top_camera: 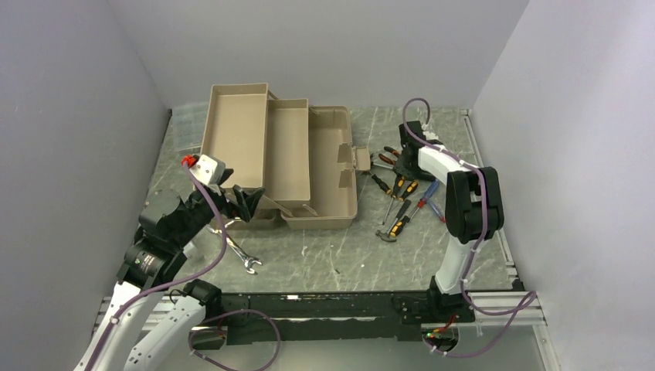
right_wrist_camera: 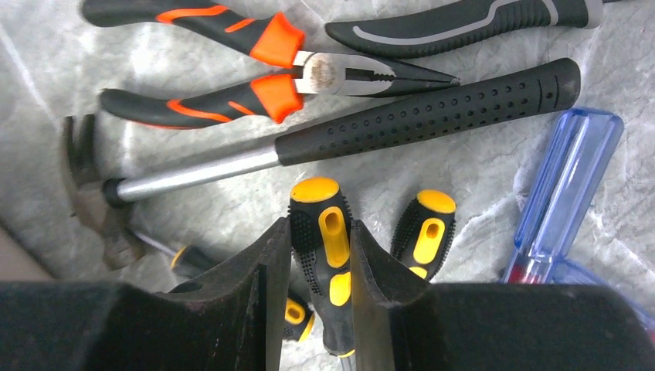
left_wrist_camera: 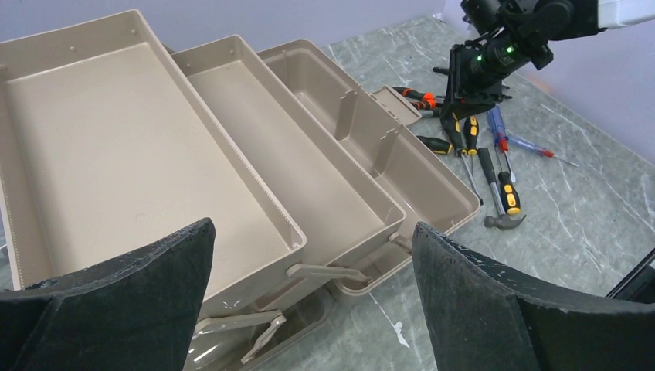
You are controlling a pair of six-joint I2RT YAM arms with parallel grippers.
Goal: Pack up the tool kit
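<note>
The tan toolbox [top_camera: 286, 154] stands open at the back left, its fold-out trays [left_wrist_camera: 139, 147] stepped out and bare. My left gripper [left_wrist_camera: 313, 228] hovers open before the box's near corner, holding nothing. Right of the box lies a heap of tools. There my right gripper [right_wrist_camera: 320, 228] points down, its fingers pressed on both sides of a black-yellow screwdriver handle [right_wrist_camera: 330, 239]. Beyond it lie a black-handled hammer [right_wrist_camera: 386, 116] and orange-black pliers [right_wrist_camera: 255, 62]. A steel wrench [top_camera: 243, 257] rests on the table near the left arm.
A second yellow-handled screwdriver [right_wrist_camera: 429, 232] and a blue-handled one [right_wrist_camera: 568, 178] lie just right of the held one. A clear organiser box [top_camera: 185, 127] sits left of the toolbox. Walls close in three sides.
</note>
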